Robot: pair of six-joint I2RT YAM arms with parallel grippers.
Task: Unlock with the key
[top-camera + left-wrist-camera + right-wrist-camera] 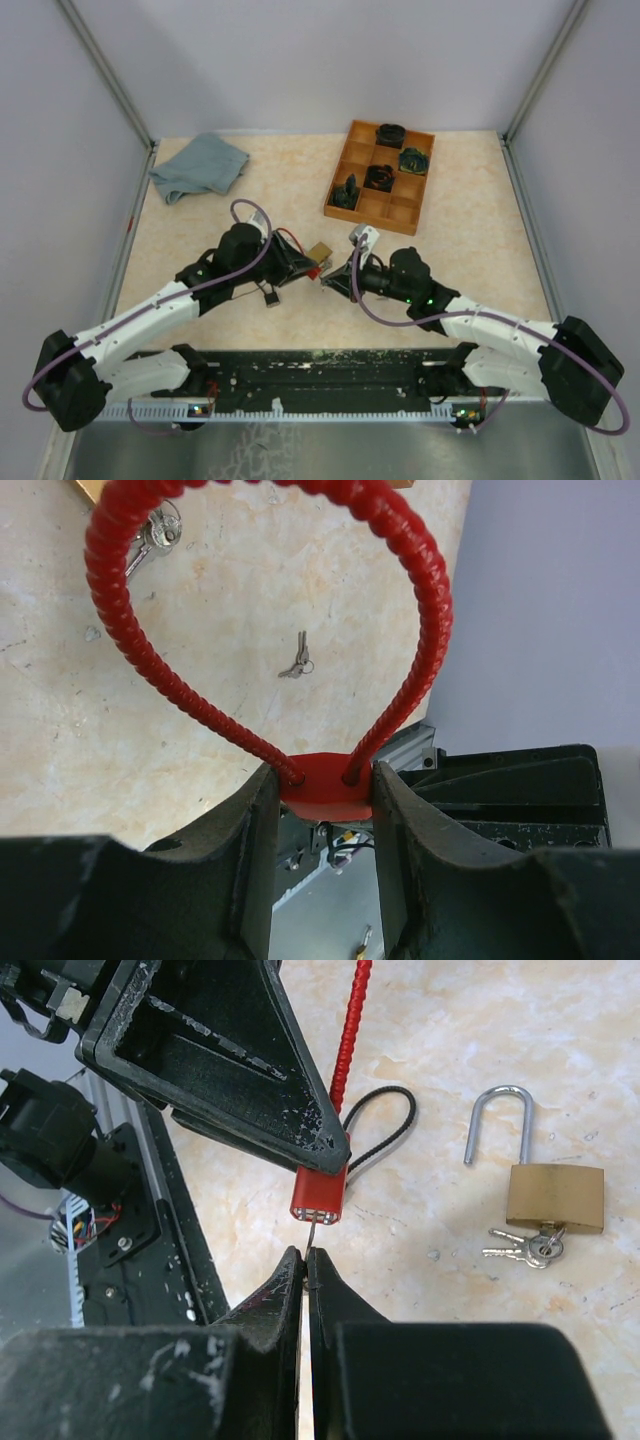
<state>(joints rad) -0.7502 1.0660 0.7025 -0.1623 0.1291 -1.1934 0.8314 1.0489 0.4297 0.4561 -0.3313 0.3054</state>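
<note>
A red lock (320, 1192) with a red cable loop (120, 630) hangs above the table. My left gripper (322, 780) is shut on its body (322, 790), one finger on each side. A thin metal key (313, 1232) sticks out of the lock's lower end. My right gripper (306, 1260) is shut on that key just below the lock. In the top view the two grippers meet at the table's near middle, the left (300, 265) facing the right (335, 278).
A brass padlock (553, 1195) with an open shackle and a bunch of keys (530, 1248) lies beside the grippers. Another small key pair (297, 665) lies on the table. A wooden tray (345, 160) of dark parts stands at the back right, and a grey cloth (200, 165) at the back left.
</note>
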